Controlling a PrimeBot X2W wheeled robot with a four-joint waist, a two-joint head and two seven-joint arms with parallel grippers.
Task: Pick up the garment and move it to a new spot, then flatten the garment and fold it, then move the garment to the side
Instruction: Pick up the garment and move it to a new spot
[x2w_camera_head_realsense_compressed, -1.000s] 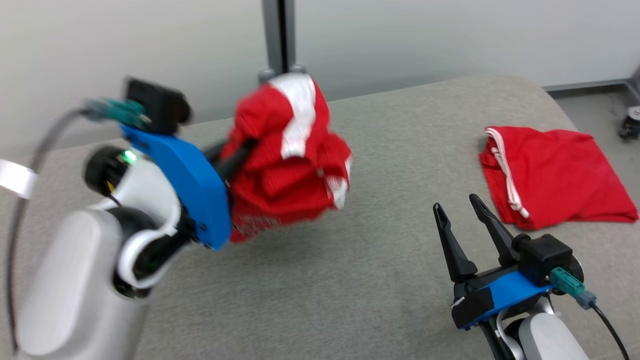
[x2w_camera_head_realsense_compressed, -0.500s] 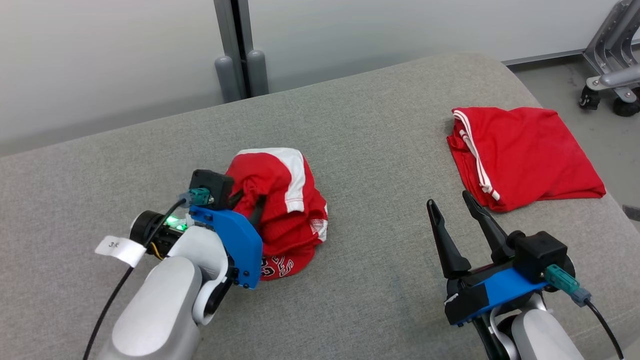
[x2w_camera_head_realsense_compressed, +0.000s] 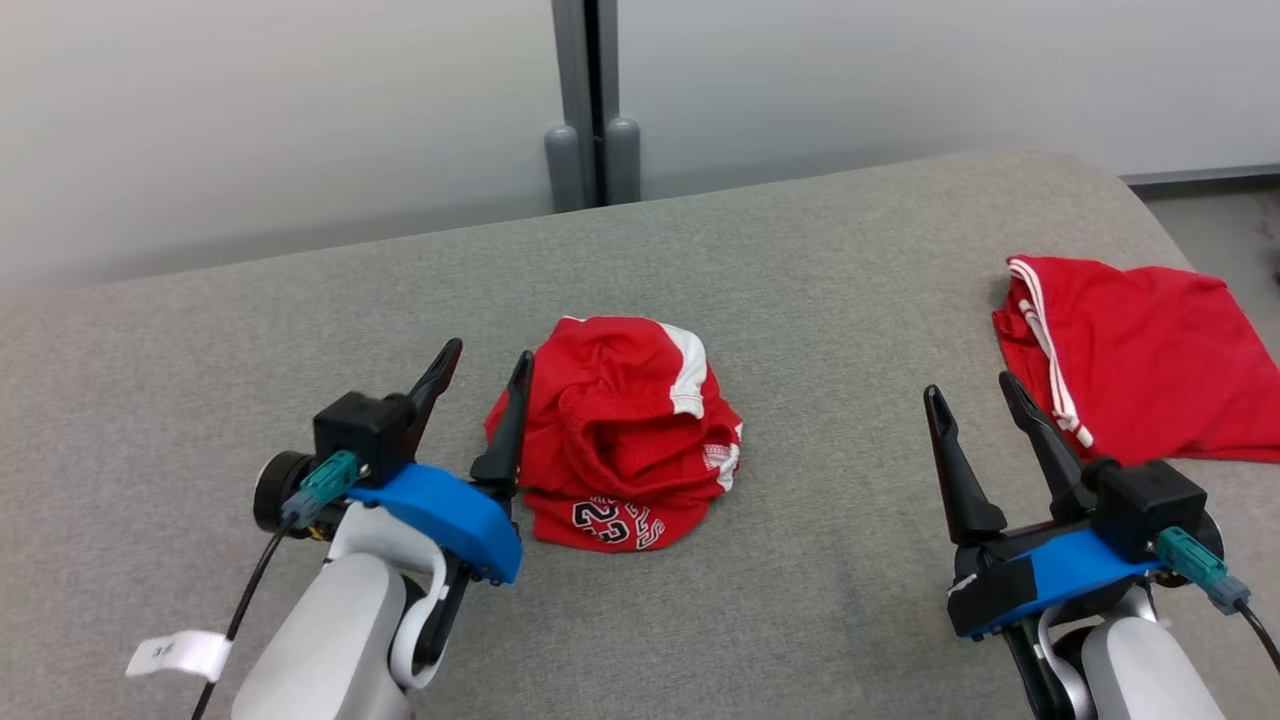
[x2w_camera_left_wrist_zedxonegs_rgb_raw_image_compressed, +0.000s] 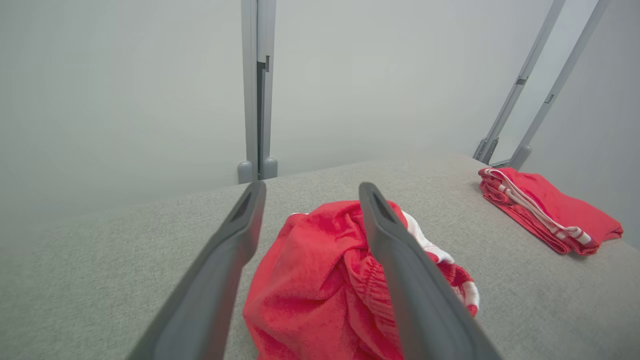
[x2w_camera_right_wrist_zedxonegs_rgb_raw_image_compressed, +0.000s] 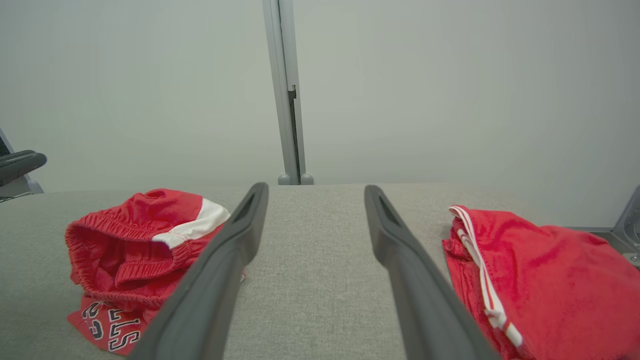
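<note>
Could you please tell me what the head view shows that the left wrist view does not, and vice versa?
Head view adds: the right tool, open over the table, and printed lettering on the crumpled garment. Left wrist view adds: two slanted metal bars beyond the table's far right corner. Shared: the crumpled garment, the folded garment, the grey post and the open left tool beside the crumpled one.

Item, crumpled garment (x2w_camera_head_realsense_compressed: 625, 440): is showing soft, matt red knit cloth. Item, table (x2w_camera_head_realsense_compressed: 820, 260): is wearing coarse grey woven fabric. Item, left gripper (x2w_camera_head_realsense_compressed: 488, 352): fingers (x2w_camera_head_realsense_compressed: 508, 430) are looking matt dark plastic, blue mount (x2w_camera_head_realsense_compressed: 440, 505) smooth, faintly glossy.
</note>
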